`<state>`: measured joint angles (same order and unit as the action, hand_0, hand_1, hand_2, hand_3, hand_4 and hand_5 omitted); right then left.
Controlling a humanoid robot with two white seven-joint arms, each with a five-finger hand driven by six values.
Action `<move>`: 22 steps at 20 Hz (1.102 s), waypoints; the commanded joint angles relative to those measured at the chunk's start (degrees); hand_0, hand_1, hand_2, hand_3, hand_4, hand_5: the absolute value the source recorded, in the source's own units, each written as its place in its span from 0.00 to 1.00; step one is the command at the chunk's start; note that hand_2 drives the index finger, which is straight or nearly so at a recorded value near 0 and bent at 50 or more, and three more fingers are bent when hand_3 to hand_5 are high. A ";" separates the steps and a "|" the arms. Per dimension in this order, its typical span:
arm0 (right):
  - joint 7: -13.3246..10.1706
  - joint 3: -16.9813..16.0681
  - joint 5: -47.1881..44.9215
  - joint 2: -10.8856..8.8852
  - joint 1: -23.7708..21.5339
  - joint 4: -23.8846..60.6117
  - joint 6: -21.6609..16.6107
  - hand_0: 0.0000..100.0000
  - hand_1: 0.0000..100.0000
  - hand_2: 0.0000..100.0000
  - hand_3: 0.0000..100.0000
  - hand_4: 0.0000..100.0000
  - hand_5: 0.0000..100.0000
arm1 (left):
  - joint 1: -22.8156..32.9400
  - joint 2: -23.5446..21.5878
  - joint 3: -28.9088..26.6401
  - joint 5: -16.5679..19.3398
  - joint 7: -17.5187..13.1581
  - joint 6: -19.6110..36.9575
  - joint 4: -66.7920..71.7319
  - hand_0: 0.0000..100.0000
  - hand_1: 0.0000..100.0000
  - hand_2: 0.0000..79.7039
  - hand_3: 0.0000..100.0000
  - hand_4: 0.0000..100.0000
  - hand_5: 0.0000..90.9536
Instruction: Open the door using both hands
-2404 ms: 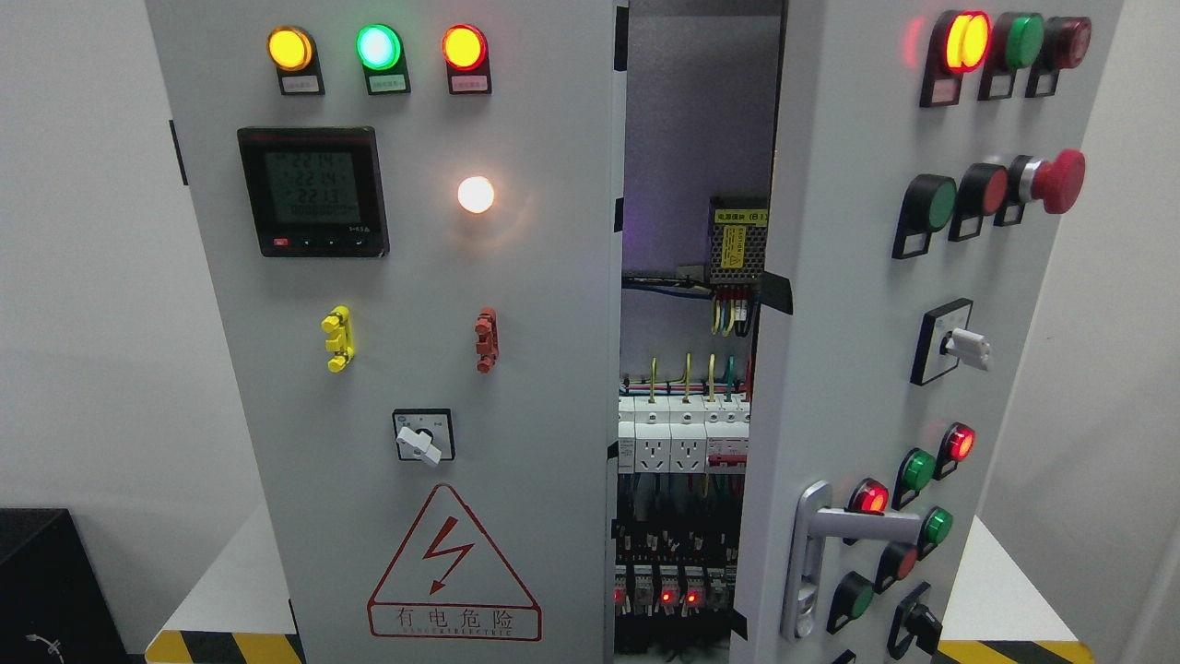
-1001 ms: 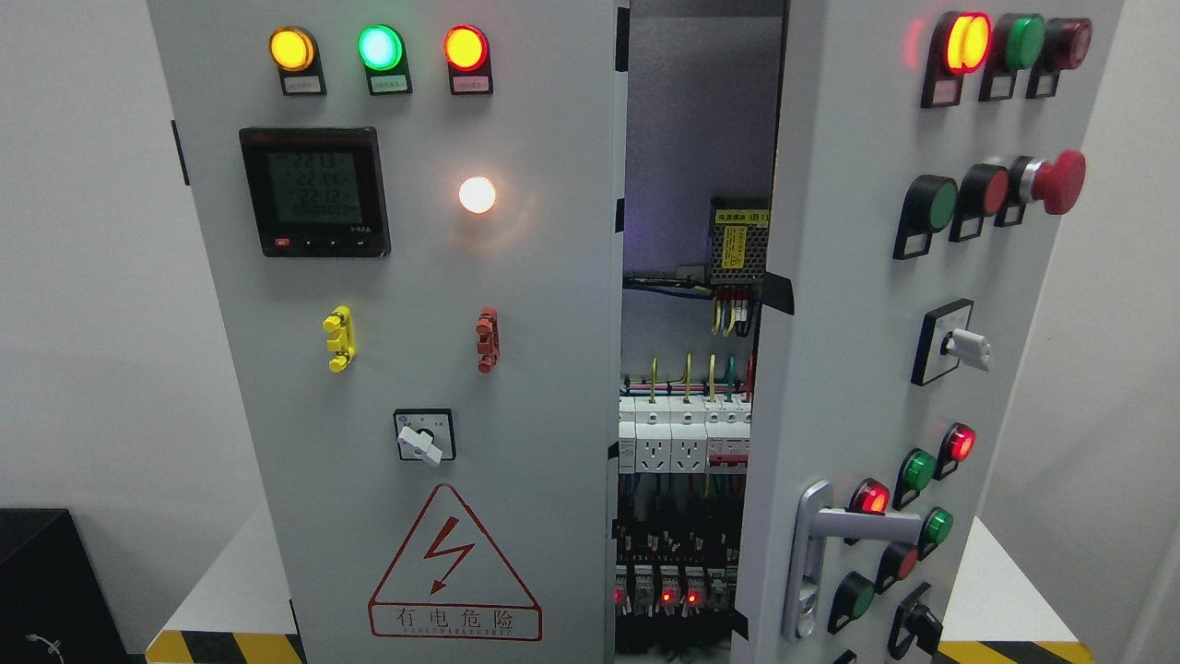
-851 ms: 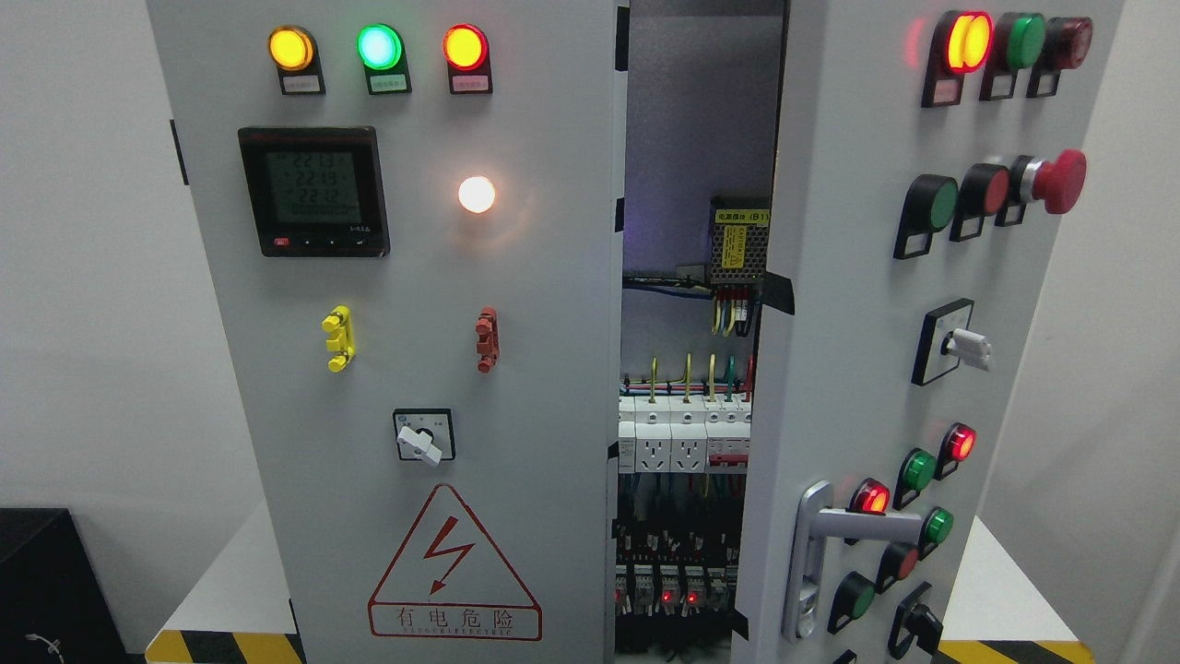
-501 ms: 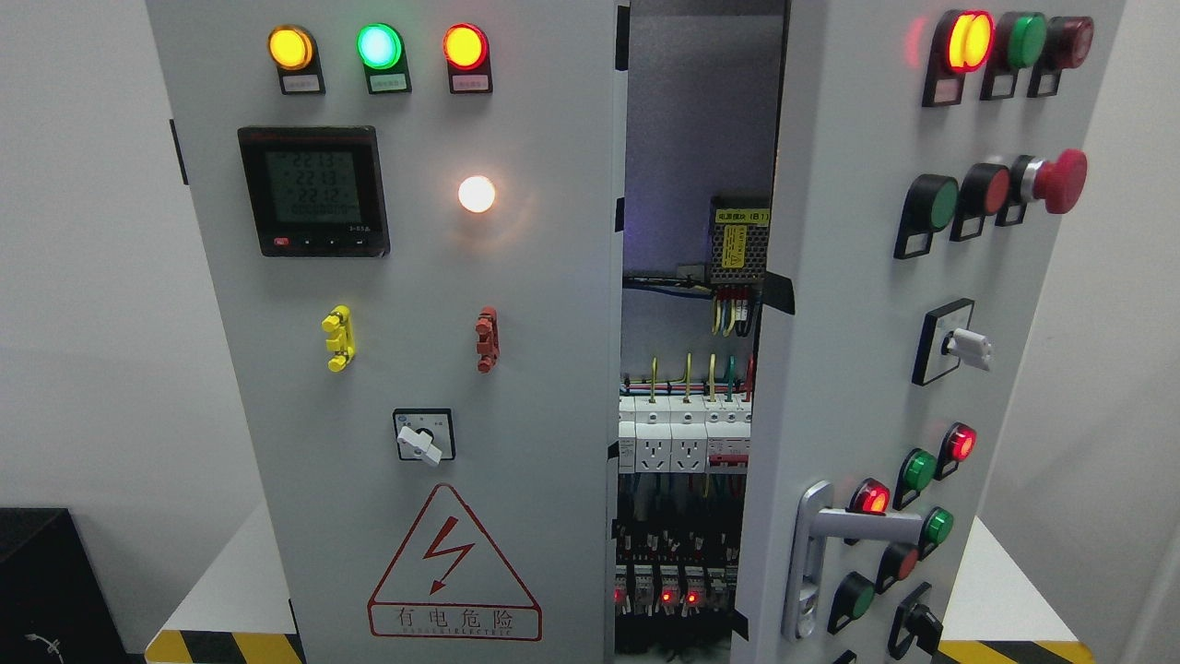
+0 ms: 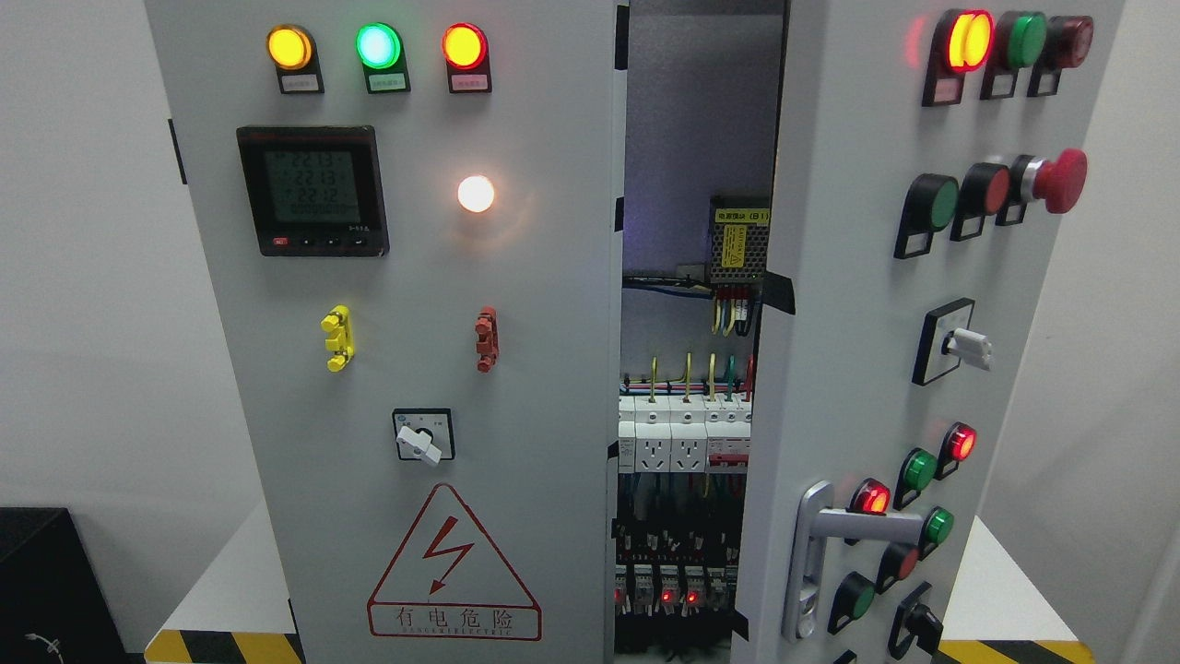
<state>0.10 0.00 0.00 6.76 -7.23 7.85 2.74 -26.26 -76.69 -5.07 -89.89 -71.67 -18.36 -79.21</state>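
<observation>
At lower right, on the ajar grey metal cabinet door (image 5: 857, 304), silver lever handle (image 5: 862, 524) lying horizontal, free end rightward; neither robot hand visible, state unknowable.

Looks like an electrical lab or test room — a grey control cabinet (image 5: 516, 369) on a white table (image 5: 221, 590) with hazard-stripe edging (image 5: 221, 647), lit indicator lamps (image 5: 378, 46), a digital meter (image 5: 312, 191) and breakers (image 5: 678, 438) inside — plain white walls (image 5: 83, 277) all round.
</observation>
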 commanded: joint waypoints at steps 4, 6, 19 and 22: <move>0.08 -1.58 0.61 0.01 -0.07 -0.03 -0.02 0.00 0.00 0.00 0.00 0.00 0.00 | -50.71 1.25 71.38 -2.13 10.29 0.26 -15.19 0.00 0.00 0.00 0.00 0.00 0.00; -0.01 -1.58 0.61 0.01 0.02 -0.03 -0.02 0.00 0.00 0.00 0.00 0.00 0.00 | -56.51 5.21 79.56 -2.13 16.79 0.35 -15.19 0.00 0.00 0.00 0.00 0.00 0.00; 0.08 -1.58 0.61 0.01 -0.07 -0.03 -0.02 0.00 0.00 0.00 0.00 0.00 0.00 | -66.28 27.19 88.83 -3.18 26.58 5.00 -15.19 0.00 0.00 0.00 0.00 0.00 0.00; 0.08 -1.58 0.61 0.01 -0.07 -0.03 -0.02 0.00 0.00 0.00 0.00 0.00 0.00 | -68.49 31.67 90.32 -4.33 26.93 5.62 -14.22 0.00 0.00 0.00 0.00 0.00 0.00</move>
<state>0.17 0.00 0.00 6.76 -7.23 7.83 2.74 -88.61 -59.09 68.52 -92.89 -45.14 -13.15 -92.31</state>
